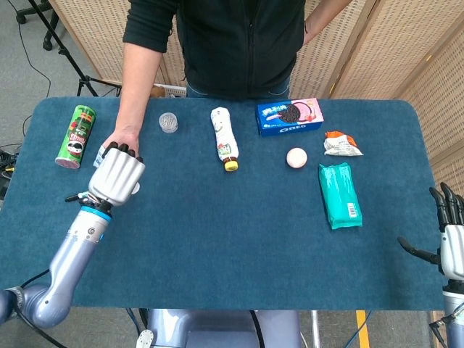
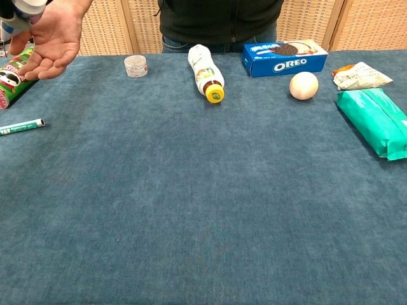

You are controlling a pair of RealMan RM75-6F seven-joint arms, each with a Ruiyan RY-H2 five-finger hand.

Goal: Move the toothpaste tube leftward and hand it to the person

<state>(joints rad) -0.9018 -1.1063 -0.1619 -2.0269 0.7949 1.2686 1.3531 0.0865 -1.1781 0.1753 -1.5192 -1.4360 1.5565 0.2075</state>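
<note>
Toothpaste tube [image 1: 99,152] is basically at the handoff spot. It's in my left hand [image 1: 116,176], and a small white-blue bit pokes out at about 9 o'clock from my knuckles, and the white cap on the other side of my hand, in the head view. The chest view catches its end [image 2: 18,14] up in the top-left corner, right above the person's hand [image 2: 49,43]. So the tube sits over their open palm, touching or just about, I honestly can't tell which. Long axis looks like it runs roughly 4 to 10 o'clock, across my forearm, but most of it is hidden under my fingers, so that's a guess.

My left hand is wrapped around it, fingers curled down over the person's palm. My right hand [image 1: 449,235] is way off at the 4 o'clock corner of the desk [image 1: 239,239], fingers spread, holding nothing, so it's no use here.

Nearby: Pringles can [image 1: 76,136] just at 9 o'clock of the handoff, marker [image 2: 21,126] at 7 o'clock, small jar [image 1: 168,122] at 1 o'clock. Bottle [image 1: 225,138], Oreo box [image 1: 290,117], egg [image 1: 296,157] and green pack [image 1: 340,194] are well apart to 3 o'clock. Nothing stands in the way; I'd say the next bit is just letting go once they close on it.
</note>
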